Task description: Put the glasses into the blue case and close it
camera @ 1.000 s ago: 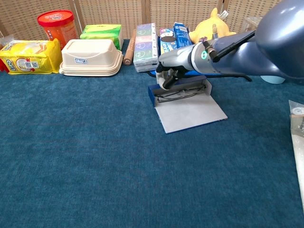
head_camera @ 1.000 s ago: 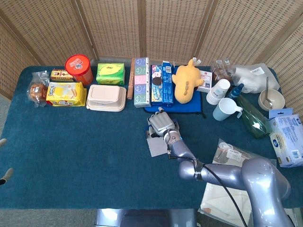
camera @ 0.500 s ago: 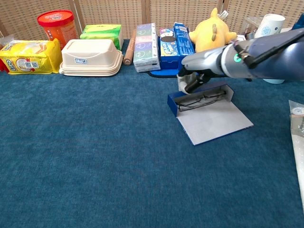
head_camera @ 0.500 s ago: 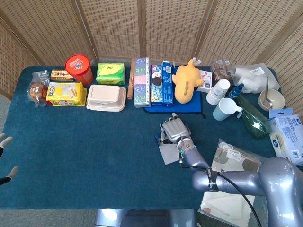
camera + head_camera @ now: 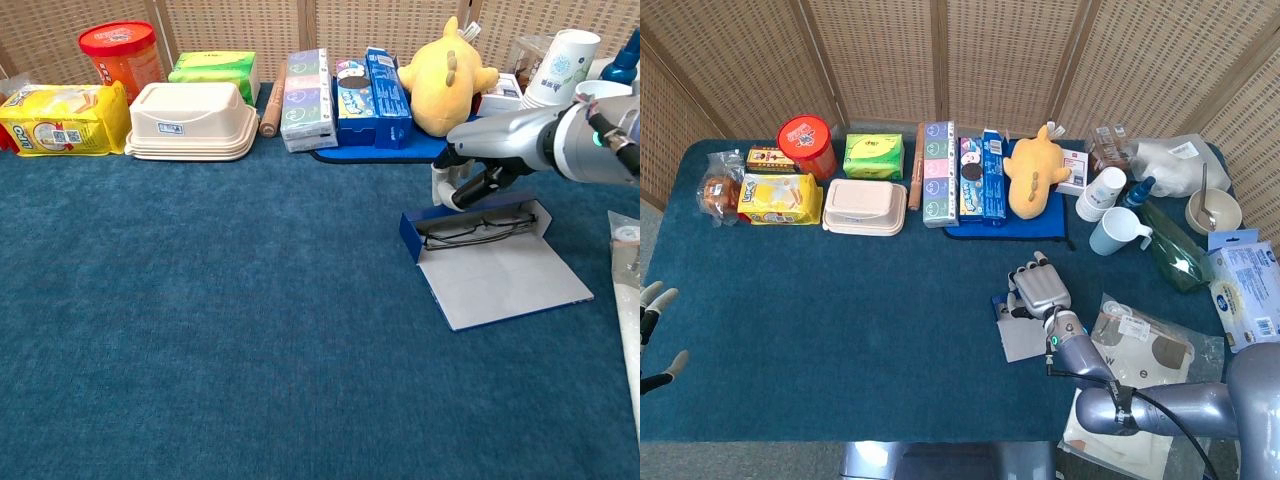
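Both thin dark-framed glasses (image 5: 478,230) and open blue case (image 5: 497,262) sit under the right hand (image 5: 478,176), seemingly gripping the case's back wall; left hand (image 5: 652,322) fingers spread.

Not much legible: the yellow snack pack (image 5: 62,119) far left has a red logo, letters too blurred to read. White lunch box (image 5: 192,121) carries a small blue label, unreadable. Nothing else readable.

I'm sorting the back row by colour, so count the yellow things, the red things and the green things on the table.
Yellow: 2, the plush toy and the snack bag.
Red: 1, the round tub.
Green: 2, the tissue pack and the bottle.
Total: 5.
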